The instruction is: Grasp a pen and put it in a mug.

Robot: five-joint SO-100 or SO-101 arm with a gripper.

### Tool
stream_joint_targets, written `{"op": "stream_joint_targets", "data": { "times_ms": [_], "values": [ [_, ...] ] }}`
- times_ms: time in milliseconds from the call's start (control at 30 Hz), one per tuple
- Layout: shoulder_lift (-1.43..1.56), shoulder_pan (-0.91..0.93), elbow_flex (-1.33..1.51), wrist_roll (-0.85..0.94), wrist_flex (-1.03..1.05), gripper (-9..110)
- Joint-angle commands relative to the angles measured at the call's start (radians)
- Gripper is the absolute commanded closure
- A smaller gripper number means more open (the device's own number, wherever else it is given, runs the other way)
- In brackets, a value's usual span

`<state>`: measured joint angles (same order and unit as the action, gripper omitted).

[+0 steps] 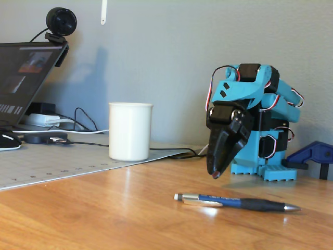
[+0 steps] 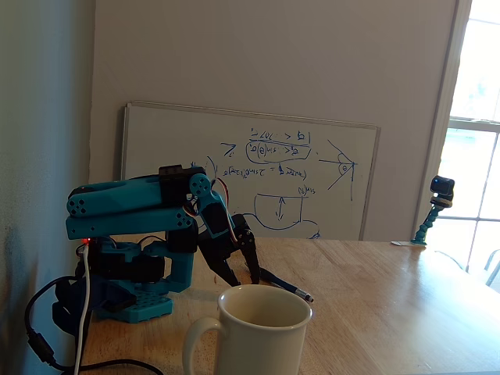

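A white mug (image 1: pixel 130 130) stands on the grey mat left of the arm; it is close in front in the other fixed view (image 2: pixel 258 336). A blue and black pen (image 1: pixel 237 202) with a silver tip lies flat on the table in front of the arm's base, and also shows behind the mug (image 2: pixel 285 287). My gripper (image 1: pixel 215 174) points down and hangs just above the table, behind the pen and not touching it. In the other fixed view the gripper (image 2: pixel 244 279) shows its two black fingers spread apart and empty.
A laptop (image 1: pixel 26 78) with a webcam (image 1: pixel 61 22), a mouse (image 1: pixel 8 140) and cables sit on a grey mat (image 1: pixel 52 164) at the left. A blue clamp (image 1: pixel 312 153) is right of the arm's base. A whiteboard (image 2: pixel 250 172) leans on the wall; a small camera (image 2: pixel 441 191) stands at the table's far side.
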<state>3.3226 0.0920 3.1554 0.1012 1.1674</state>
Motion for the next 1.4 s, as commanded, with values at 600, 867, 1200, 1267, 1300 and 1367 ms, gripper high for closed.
{"op": "stream_joint_targets", "data": {
  "times_ms": [600,867,1200,1267,1300,1367],
  "values": [
    [-0.1,-0.044,-0.067,0.009,-0.043,96],
    [-0.568,-0.19,-0.367,0.009,-0.064,96],
    [-1.147,-0.29,-0.808,-0.005,-0.049,82],
    [-1.247,-0.29,-0.881,0.008,-0.049,78],
    [-1.296,-0.29,-0.91,0.009,-0.049,77],
    [-1.391,-0.29,-0.965,0.009,-0.049,74]
  ]
}}
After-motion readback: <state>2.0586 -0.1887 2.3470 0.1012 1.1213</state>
